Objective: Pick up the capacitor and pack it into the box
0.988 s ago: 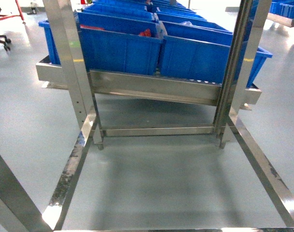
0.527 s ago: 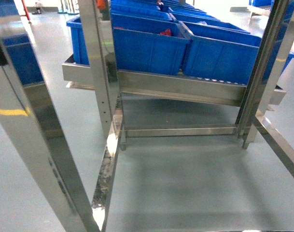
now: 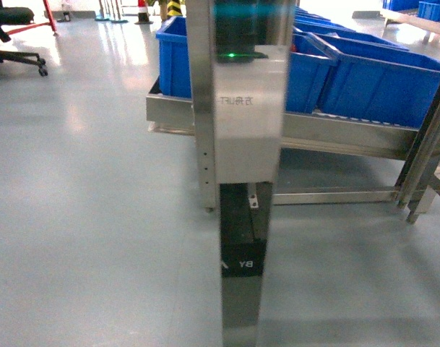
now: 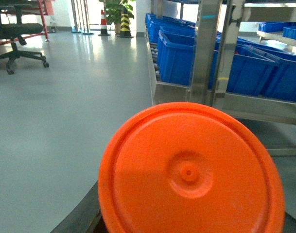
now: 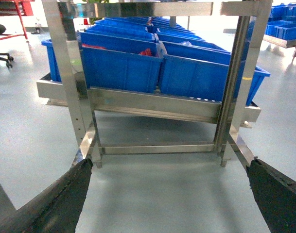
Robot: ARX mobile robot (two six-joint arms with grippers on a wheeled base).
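Head view: a steel upright [image 3: 238, 108] with a green indicator light [image 3: 232, 54] fills the middle; blue bins [image 3: 364, 72] sit on a steel rack [image 3: 335, 134] behind it, an office chair [image 3: 14, 36] at far left. Neither gripper shows here.
Left wrist view: the orange round capacitor [image 4: 189, 172] covers the lower frame and most of the left gripper, whose fingers hold it; a traffic cone [image 4: 104, 24] and potted plant [image 4: 123, 14] appear here.
Right wrist view: the right gripper [image 5: 169, 194] has its dark fingers [image 5: 60, 201] spread wide apart, holding nothing, over grey floor [image 5: 162, 184] facing the rack.
Task things: the capacitor is in the left gripper, no pink box is visible; the red items in one bin are possibly parts, too small to tell.
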